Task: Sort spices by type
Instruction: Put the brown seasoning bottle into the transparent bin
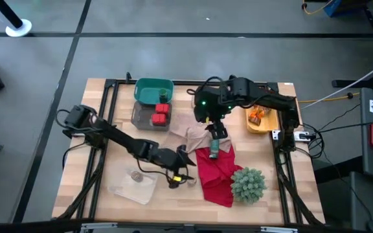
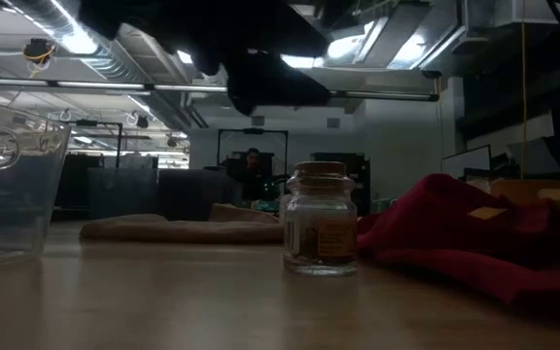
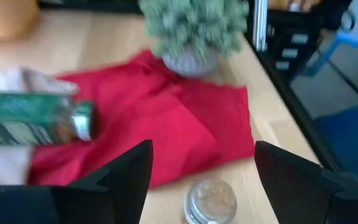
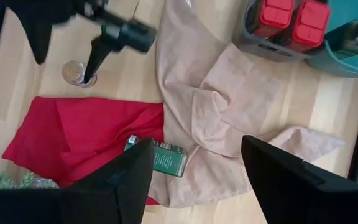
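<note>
A round glass pot with a cork lid (image 2: 319, 219) stands upright on the wood, next to the red cloth (image 1: 215, 173). My left gripper (image 3: 204, 149) hangs open just above it, with the pot (image 3: 210, 200) below and between the fingers, untouched. A dark-green jar (image 4: 163, 157) lies on its side across the edges of the red cloth and the beige cloth (image 4: 210, 106). My right gripper (image 4: 197, 146) is open above that jar (image 1: 214, 149), touching nothing. Two red tins (image 1: 161, 114) sit in a grey bin.
A green bin (image 1: 149, 89) at the far edge holds a green jar. A yellow tray (image 1: 269, 124) on the right holds orange packets. A clear tub (image 2: 8, 194) sits near the front left. The spiky plant (image 1: 248, 184) stands on the red cloth's right corner.
</note>
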### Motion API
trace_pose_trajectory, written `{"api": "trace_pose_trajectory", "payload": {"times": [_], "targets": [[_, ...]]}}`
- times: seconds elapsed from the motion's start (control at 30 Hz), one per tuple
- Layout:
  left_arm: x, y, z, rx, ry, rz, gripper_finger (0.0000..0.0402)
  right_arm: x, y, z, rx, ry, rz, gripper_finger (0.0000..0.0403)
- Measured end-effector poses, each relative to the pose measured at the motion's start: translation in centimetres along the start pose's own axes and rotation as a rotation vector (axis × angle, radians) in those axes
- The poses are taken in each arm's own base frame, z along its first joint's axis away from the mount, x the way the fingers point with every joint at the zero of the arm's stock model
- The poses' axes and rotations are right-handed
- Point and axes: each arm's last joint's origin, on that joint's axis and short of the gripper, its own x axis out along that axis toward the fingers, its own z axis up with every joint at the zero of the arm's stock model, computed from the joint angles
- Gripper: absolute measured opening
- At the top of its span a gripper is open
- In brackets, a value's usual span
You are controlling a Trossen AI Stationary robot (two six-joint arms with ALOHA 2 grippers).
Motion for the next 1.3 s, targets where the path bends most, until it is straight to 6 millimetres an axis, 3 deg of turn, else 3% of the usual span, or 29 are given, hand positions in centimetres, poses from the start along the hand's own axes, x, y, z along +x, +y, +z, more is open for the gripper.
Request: {"api": "trace_pose_trajectory", "payload": {"times": [0.33, 0.5, 0.7, 0.9, 1.3], "targets": [[3.4, -0.8, -1.6, 0.027, 0.146, 0.012, 0.0265, -3.6, 0.8, -1.4, 0.053, -0.085, -0.022, 0.0243], [3.6, -0.7, -1.9, 0.031, 0.167, 0.017, 0.0265, -3.5, 1.4, -3.3, 0.067, -0.026, -0.006, 0.0243], [3.7, -1.1, -2.3, 0.05, 0.185, 0.012, 0.0265, -1.7, 2.2, -6.7, 0.096, 0.104, 0.028, 0.0243], [4.6, -1.1, -3.4, 0.054, 0.204, 0.012, 0.0265, 1.4, 2.7, -9.4, 0.129, 0.135, 0.023, 0.0243], [6.2, -0.7, -5.7, 0.062, 0.247, 0.026, 0.0258, 9.4, 2.8, -12.5, 0.143, 0.123, 0.01, 0.0243]]}}
